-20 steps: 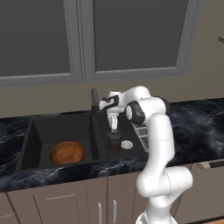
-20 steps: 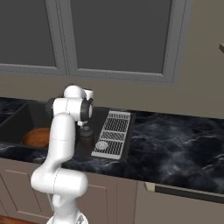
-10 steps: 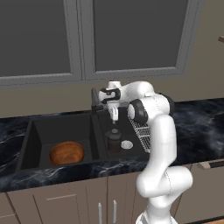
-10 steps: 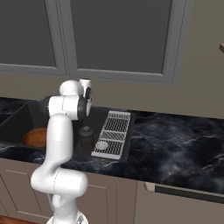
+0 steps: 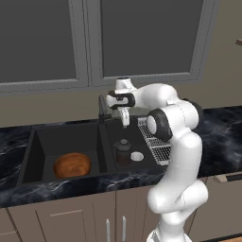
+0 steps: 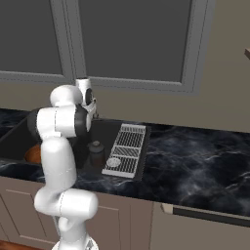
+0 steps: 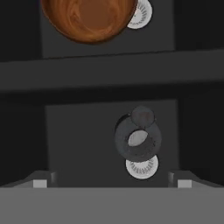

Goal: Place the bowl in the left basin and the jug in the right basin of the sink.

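Black marble table holds the sink; jug could be toppled if the open, empty claw descends

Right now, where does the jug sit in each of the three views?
Left base view: the jug stands centre, in the right basin, left of its drain.
Right base view: the jug is left of centre, beside the arm.
Hand view: seen from above, the jug is right of centre.
Shared landmark: the bowl.
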### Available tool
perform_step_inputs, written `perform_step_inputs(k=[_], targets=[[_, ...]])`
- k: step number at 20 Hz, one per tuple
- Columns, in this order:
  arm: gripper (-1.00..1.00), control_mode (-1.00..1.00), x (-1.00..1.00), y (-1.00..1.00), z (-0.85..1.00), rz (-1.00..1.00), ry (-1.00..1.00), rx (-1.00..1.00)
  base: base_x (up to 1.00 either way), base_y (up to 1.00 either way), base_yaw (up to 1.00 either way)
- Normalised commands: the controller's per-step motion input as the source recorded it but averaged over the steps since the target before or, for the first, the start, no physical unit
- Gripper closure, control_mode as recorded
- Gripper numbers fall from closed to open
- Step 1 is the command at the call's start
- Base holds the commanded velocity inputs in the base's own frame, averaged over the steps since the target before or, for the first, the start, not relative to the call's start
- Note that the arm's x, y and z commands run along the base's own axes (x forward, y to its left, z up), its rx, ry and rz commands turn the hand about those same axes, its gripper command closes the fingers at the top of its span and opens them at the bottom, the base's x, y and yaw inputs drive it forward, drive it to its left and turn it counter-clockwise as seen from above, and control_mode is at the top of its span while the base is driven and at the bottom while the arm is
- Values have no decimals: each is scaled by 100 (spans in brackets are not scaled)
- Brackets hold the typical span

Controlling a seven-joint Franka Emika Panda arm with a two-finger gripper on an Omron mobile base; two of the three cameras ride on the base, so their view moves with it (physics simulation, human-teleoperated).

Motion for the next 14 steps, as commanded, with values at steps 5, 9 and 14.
perform_step_inputs(k=[5, 9, 14], targets=[[-100, -100, -57, -6, 77, -6, -22, 0, 0, 0, 0], [-100, -100, -48, -6, 77, -8, -18, 0, 0, 0, 0], [-100, -100, -2, 0, 6, -2, 0, -2, 0, 0, 0]])
